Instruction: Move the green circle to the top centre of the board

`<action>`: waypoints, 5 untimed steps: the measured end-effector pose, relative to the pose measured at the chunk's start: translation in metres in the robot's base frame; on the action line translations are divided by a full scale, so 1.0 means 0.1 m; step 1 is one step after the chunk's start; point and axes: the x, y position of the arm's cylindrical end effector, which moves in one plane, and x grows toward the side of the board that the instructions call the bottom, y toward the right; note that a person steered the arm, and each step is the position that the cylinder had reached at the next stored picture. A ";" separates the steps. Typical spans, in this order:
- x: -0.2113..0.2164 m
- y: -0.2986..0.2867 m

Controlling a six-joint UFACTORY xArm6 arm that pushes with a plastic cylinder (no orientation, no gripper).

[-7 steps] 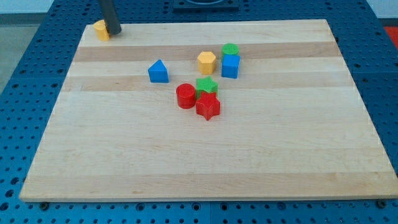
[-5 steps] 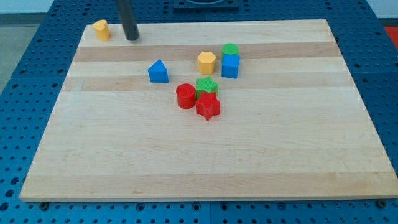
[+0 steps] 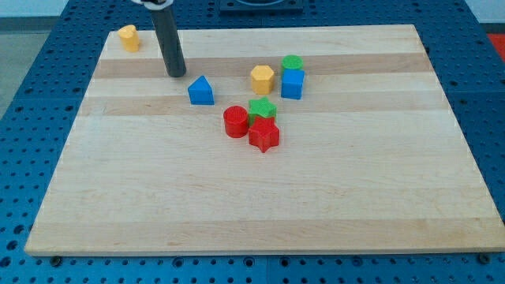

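Note:
The green circle (image 3: 292,63) sits right of the board's centre line toward the view's top, touching the blue cube (image 3: 292,84) just below it. A yellow hexagon (image 3: 262,79) lies to their left. My tip (image 3: 177,73) rests on the board in the upper left, just up and left of the blue triangular block (image 3: 201,91), and well left of the green circle.
A red cylinder (image 3: 235,122), a green block (image 3: 263,109) and a red star (image 3: 264,136) cluster near the board's middle. A small yellow block (image 3: 129,37) sits at the top left corner. The wooden board (image 3: 252,205) lies on a blue pegboard table.
My tip has moved right and down the view, from beside the yellow block at the top left corner to near the blue triangular block. No block has moved.

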 end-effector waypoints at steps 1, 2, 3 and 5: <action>0.43 0.14; 0.84 0.52; 0.96 0.98; 0.43 1.62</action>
